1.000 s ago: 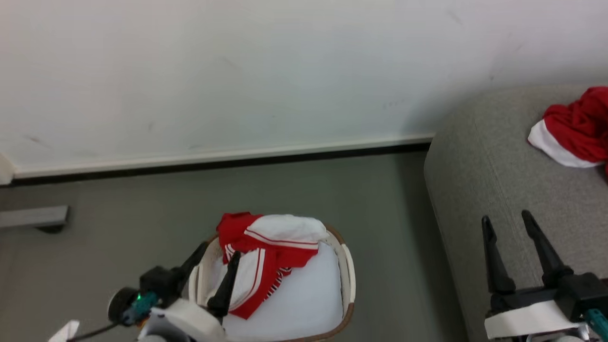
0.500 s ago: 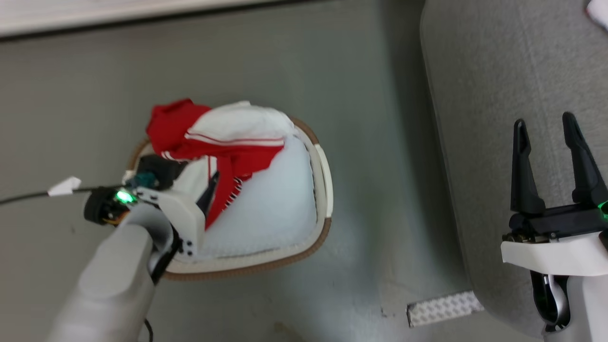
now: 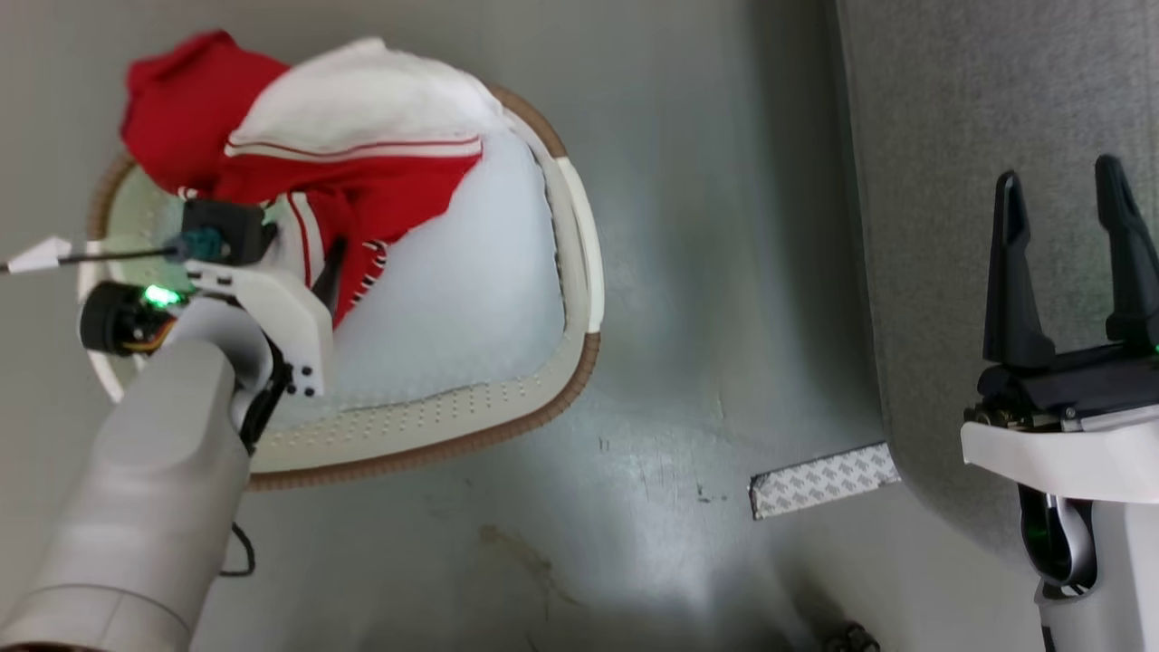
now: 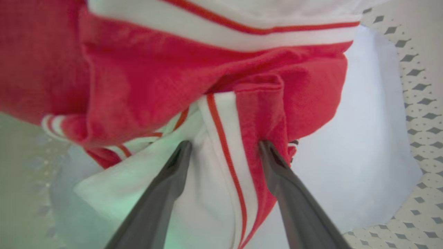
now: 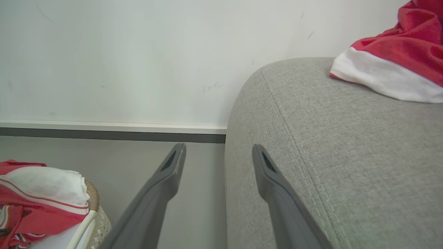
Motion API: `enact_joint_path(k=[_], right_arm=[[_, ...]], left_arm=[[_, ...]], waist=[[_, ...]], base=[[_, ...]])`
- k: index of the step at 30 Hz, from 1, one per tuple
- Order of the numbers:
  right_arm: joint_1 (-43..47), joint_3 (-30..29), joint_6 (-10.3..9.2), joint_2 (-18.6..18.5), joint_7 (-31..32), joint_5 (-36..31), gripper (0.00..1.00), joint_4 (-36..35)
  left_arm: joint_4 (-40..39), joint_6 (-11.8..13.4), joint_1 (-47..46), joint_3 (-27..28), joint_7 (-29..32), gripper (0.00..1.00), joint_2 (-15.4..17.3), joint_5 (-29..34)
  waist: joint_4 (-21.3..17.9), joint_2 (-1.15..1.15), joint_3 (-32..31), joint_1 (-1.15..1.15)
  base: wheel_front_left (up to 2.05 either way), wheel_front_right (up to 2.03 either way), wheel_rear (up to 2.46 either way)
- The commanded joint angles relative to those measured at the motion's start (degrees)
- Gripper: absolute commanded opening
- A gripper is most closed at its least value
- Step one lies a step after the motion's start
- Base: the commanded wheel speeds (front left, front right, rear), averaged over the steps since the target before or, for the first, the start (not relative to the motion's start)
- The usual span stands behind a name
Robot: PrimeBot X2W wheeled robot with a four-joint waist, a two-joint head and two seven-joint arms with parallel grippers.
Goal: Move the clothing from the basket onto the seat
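The clothing (image 3: 362, 172) is a red and white bundle with stripe trim, heaped at the far end of the cream basket (image 3: 570, 272) on the floor. My left gripper (image 4: 225, 145) reaches down into the basket. It is half open and closing, and its two fingers straddle a white fold of the clothing (image 4: 138, 76) with a red stripe. The wrist hides most of that gripper in the head view. My right gripper (image 3: 1059, 177) is open with nothing in it, held over the edge of the grey seat (image 3: 951, 136). Another red garment with a white hem (image 5: 398, 52) lies on the seat (image 5: 346, 138).
The basket (image 5: 91, 197) stands on grey floor left of the seat, with a gap of floor between them. A strip of patterned tape (image 3: 824, 480) lies by the seat's base. A white wall with a skirting board (image 5: 104, 128) runs behind. A thin cable with a white tag (image 3: 36, 256) trails from my left wrist.
The head camera has tipped downward, so the whole picture has shifted. My left gripper has sunk deeper into the basket onto the clothing. The right gripper stays open by the seat.
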Motion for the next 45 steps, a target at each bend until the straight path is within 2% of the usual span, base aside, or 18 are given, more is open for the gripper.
enact_joint_path(k=[1,3,4,5,6,11,16,20,25,36,41,45], right_arm=[[-0.9,-0.1,-0.14,0.0,0.0,0.3,1.0,-0.6],[-1.4,0.0,-0.14,0.0,0.0,0.2,1.0,-0.8],[-1.5,0.0,-0.14,0.0,0.0,0.2,1.0,-1.0],[-1.5,0.1,-0.14,0.0,0.0,0.2,1.0,-1.0],[-1.4,0.1,-0.14,0.0,0.0,0.3,1.0,-1.0],[-0.3,-0.4,-0.14,0.0,0.0,0.6,1.0,-0.3],[0.4,0.0,-0.14,-0.1,0.0,0.9,1.0,0.8],[1.3,-0.1,-0.14,0.0,0.0,0.6,1.0,2.1],[4.1,-0.7,-0.14,-0.1,0.0,0.0,1.0,4.3],[14.5,-1.8,-0.14,-0.1,0.0,-2.0,1.0,8.7],[19.0,-1.4,-0.15,-0.1,0.0,-2.8,1.0,10.0],[21.6,-1.2,-0.15,-0.1,0.0,-2.8,1.0,10.3]], left_arm=[[1.2,0.2,-0.9,-0.1,-0.5,1.0,0.9,0.4],[2.3,0.2,-1.8,-0.7,-0.9,1.0,1.0,1.0],[2.7,0.2,-2.3,-1.0,-1.2,0.76,1.0,1.0],[3.0,0.3,-2.8,-1.2,-1.6,0.3,1.0,1.2],[3.5,0.2,-3.1,-1.6,-1.9,0.0,1.0,1.7],[5.0,-0.6,-3.6,-2.8,-4.2,0.0,-1.0,1.4],[6.0,-1.3,-2.2,-2.9,-7.2,0.0,-2.5,-0.3],[5.4,-1.7,0.1,-2.8,-9.5,0.0,-3.9,-1.7],[3.0,-1.9,5.2,-2.2,-10.5,0.0,-5.5,-4.6],[-12.5,-1.9,20.4,1.3,-10.5,0.0,-5.7,-8.3],[-20.9,-0.8,27.4,2.9,-10.5,0.0,-5.5,-9.2],[-26.2,0.2,31.3,2.9,-10.0,0.0,-5.1,-9.6]], waist=[[-0.6,0.0,2.0,-0.01],[-0.9,0.0,2.9,-0.01],[-1.1,0.0,3.3,-0.01],[-1.2,0.0,3.7,-0.01],[-1.3,0.0,3.9,-0.01],[-1.2,0.0,3.3,-0.01],[-0.3,0.0,-0.4,-0.01],[1.0,0.0,-6.0,-0.01],[3.1,0.0,-15.8,-0.01],[6.3,0.0,-39.3,-0.01],[6.9,0.0,-46.9,-0.01],[7.3,0.0,-50.4,-0.01]], base=[[0.0,0.0,0.0],[0.0,0.0,0.0],[0.0,0.0,0.0],[0.0,0.0,0.0],[0.0,0.0,0.0],[0.0,0.0,0.0],[0.0,0.0,0.0],[0.0,0.0,0.0],[0.0,0.0,0.0],[0.0,0.0,0.0],[0.0,0.0,0.0],[0.0,0.0,0.0]])
